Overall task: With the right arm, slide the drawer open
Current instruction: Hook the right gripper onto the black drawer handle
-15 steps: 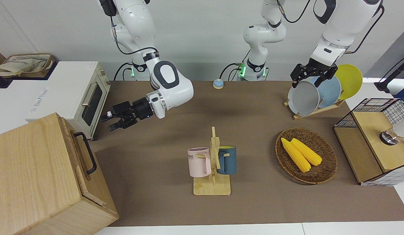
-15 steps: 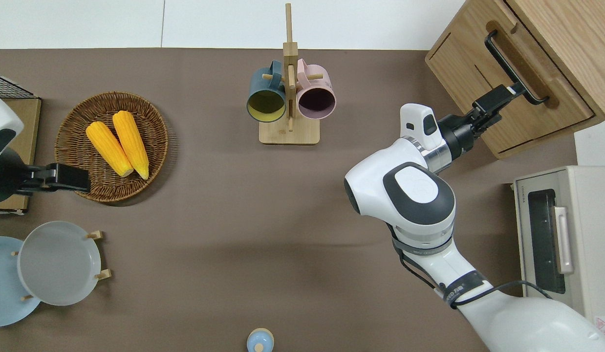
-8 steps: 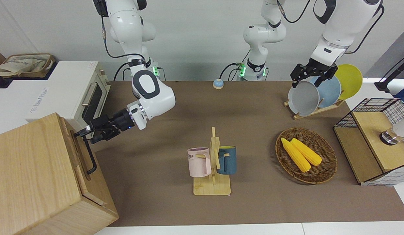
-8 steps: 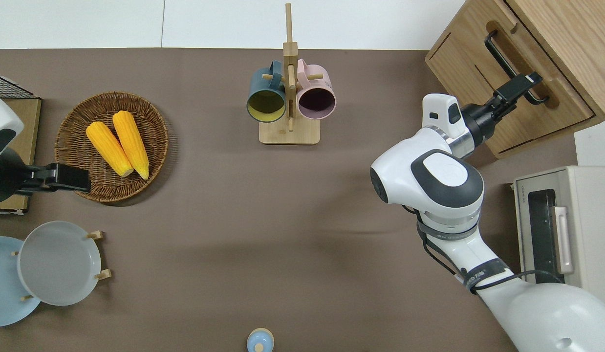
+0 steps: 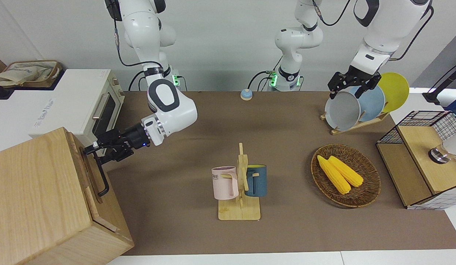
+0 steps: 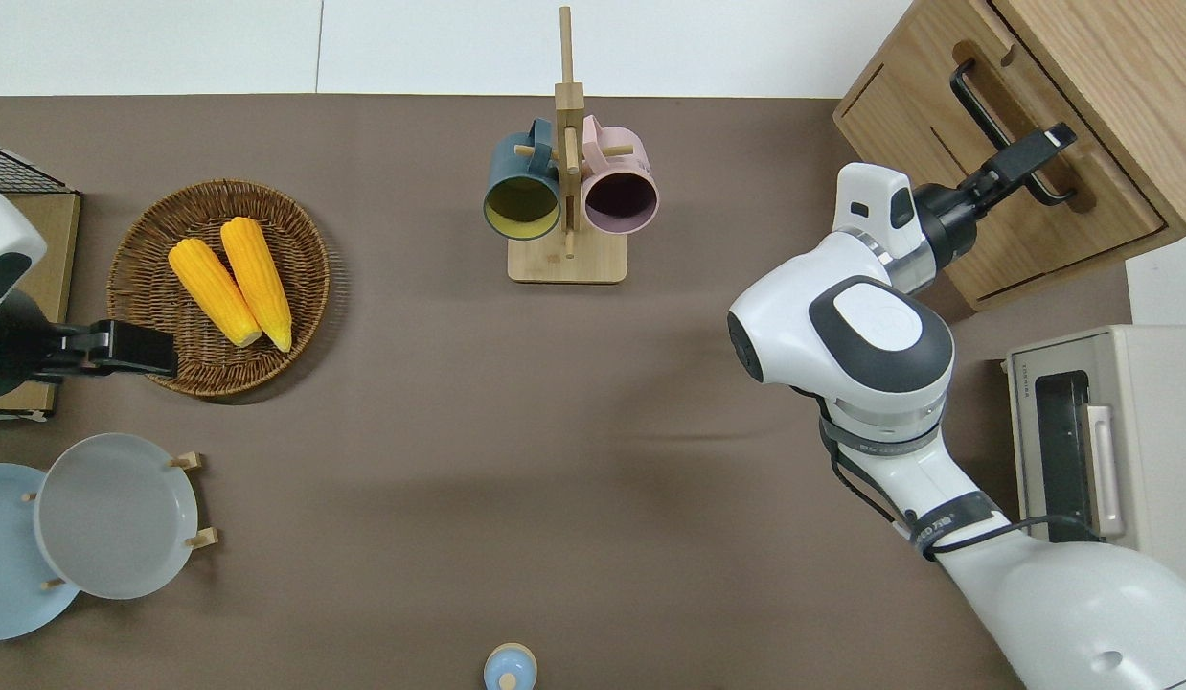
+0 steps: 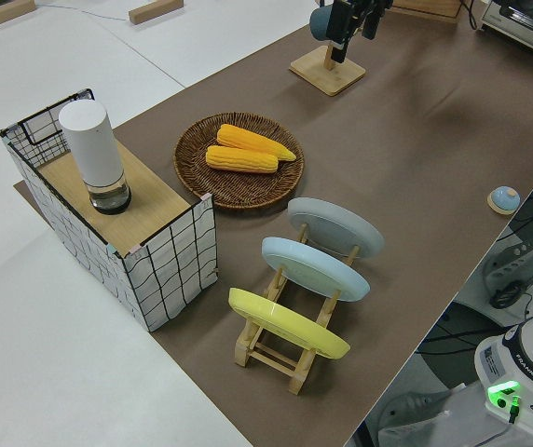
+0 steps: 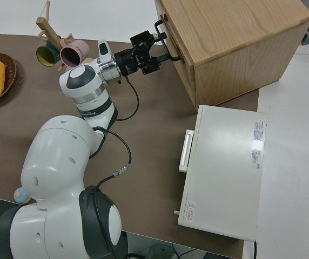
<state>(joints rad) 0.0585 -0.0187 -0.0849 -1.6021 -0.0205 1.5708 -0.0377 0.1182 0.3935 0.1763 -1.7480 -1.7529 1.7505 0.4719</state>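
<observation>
– What is found nearest the robots, and how much room is left?

– A small blue bell (image 6: 509, 668) is seen at the near edge of the tabletop (image 6: 459, 431). Toward the left arm's end a wooden rack (image 7: 276, 349) is set, in which a grey plate (image 6: 114, 513), a blue plate (image 6: 4, 565) and a yellow plate (image 5: 395, 90) are stood on edge. At the right arm's end a white toaster oven (image 6: 1158, 450) is placed on the brown mat. A wide bare stretch of tabletop is left through the middle. The left arm is parked.

– And farther out?

– A wicker basket (image 6: 133, 249) is seen, in which two corn cobs (image 6: 229, 278) are laid side by side. Beside it, at the tabletop's end, a wire-mesh box (image 5: 419, 121) is placed, with a white cylinder (image 7: 89, 140) stood upright on its wooden top. Near the far edge a mug stand (image 6: 566, 259) is set, from which a dark blue mug (image 6: 521, 196) and a pink mug (image 6: 620, 196) are hung.

– Where is the drawer?

– The drawer (image 6: 1082, 206) is housed in the wooden cabinet (image 6: 1110, 57) at the far corner on the right arm's end, and it appears shut. Its black handle (image 6: 986, 110) is reached by the right arm (image 6: 871, 335). The right tool (image 5: 96, 154) is held at the nearer end of the bar, with its fingers spread and set to either side of it; no closed grip is seen.
</observation>
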